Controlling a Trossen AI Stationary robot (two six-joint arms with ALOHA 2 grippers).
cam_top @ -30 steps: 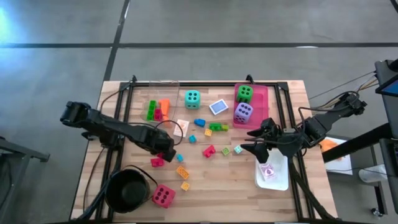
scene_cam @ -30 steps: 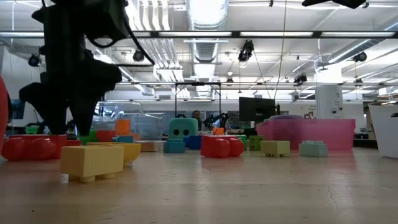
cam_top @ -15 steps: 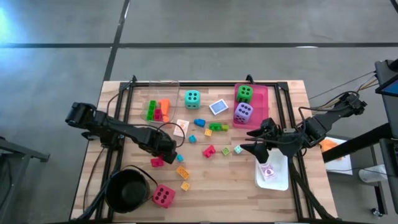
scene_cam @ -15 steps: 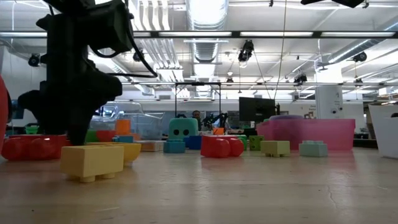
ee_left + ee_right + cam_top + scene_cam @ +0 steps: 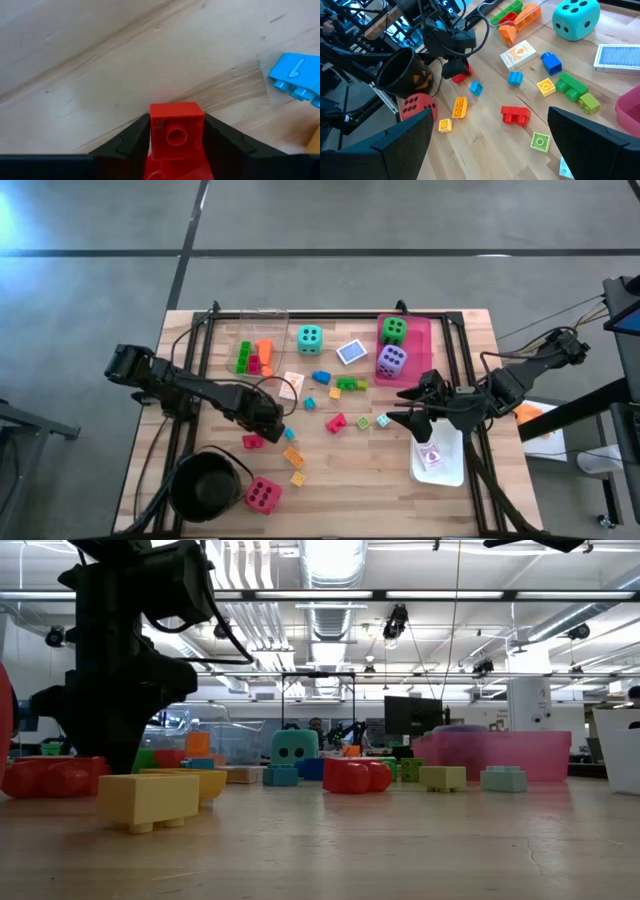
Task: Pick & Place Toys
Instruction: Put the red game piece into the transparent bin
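Note:
My left gripper (image 5: 266, 426) points straight down at the table's left middle, shut on a small red block (image 5: 176, 131). The right wrist view shows that block (image 5: 462, 75) under the gripper. A second red block (image 5: 251, 441) lies just beside it. My right gripper (image 5: 404, 404) hangs open above the table's right side, holding nothing. The green die (image 5: 393, 329) and the purple die (image 5: 391, 360) sit in the pink tray (image 5: 428, 330). The teal die (image 5: 309, 337) and the pink-red die (image 5: 263, 495) rest on the wood. My left gripper pinches the red block between its two fingers (image 5: 131, 141), one on each of two opposite side walls (image 5: 152, 131). The fingers come from above, pointing down. The block's hollow underside faces up. I cannot tell whether it is still on the table.
A black pot (image 5: 207, 485) stands at the near left. A white tray (image 5: 447, 465) holding a card is at the near right. Yellow blocks (image 5: 293, 457), a blue block (image 5: 295, 75), green blocks (image 5: 348, 383) and cards (image 5: 351, 352) are scattered mid-table. A black frame rail (image 5: 190, 360) runs along the left side.
The left gripper's fingers have drawn together onto the red block; in the low view the gap between them has narrowed. The block has stayed where it was.

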